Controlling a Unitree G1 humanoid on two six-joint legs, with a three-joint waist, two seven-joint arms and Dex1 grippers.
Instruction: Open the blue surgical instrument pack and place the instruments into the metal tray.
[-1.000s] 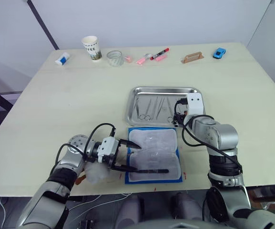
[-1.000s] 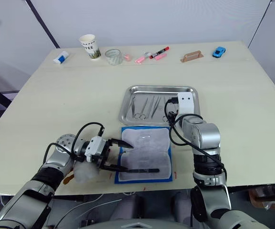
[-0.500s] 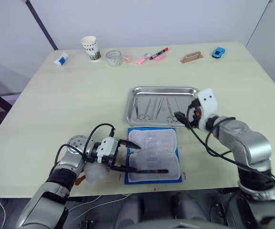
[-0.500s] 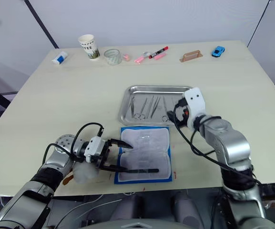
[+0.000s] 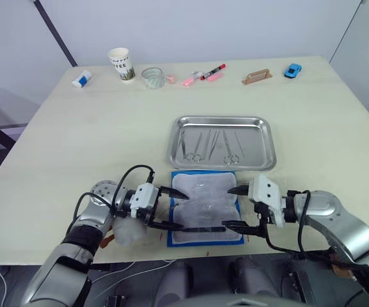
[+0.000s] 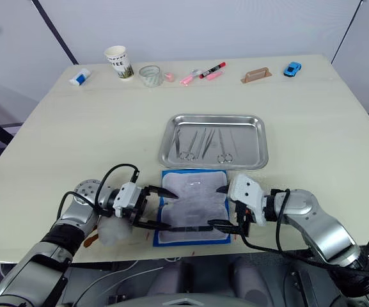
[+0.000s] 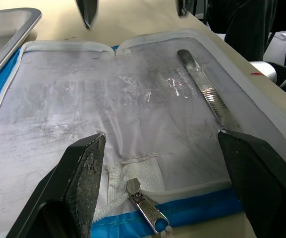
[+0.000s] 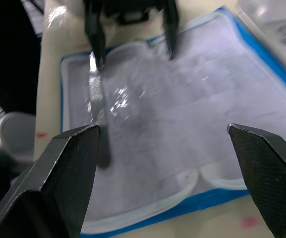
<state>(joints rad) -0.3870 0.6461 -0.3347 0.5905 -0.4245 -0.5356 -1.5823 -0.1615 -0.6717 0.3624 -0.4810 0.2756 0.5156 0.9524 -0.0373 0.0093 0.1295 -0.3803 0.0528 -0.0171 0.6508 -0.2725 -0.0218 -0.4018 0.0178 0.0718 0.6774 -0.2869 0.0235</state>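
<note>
The blue surgical instrument pack [image 5: 206, 208] lies unzipped and spread flat near the table's front edge, its whitish lining [image 7: 108, 114] facing up. One dark flat instrument [image 5: 203, 228] rests on the lining along the front edge, also seen as the instrument [image 8: 97, 104]. My left gripper [image 5: 173, 208] is open over the pack's left side. My right gripper [image 5: 234, 206] is open at the pack's right edge, facing the left one. Just beyond the pack sits the metal tray [image 5: 270, 144], with several instruments [image 5: 200, 146] lying in it.
Along the far edge stand a paper cup [image 5: 123, 64], a clear glass [image 5: 152, 78], pink markers [image 5: 190, 80], a red marker [image 5: 213, 67], a brown block [image 5: 258, 77], a blue toy car [image 5: 293, 70]. A white plush [image 5: 130, 233] lies under my left arm.
My right arm has swung from the tray's right side down to the pack's right edge, fingers open toward the left gripper. The left gripper has stayed put.
</note>
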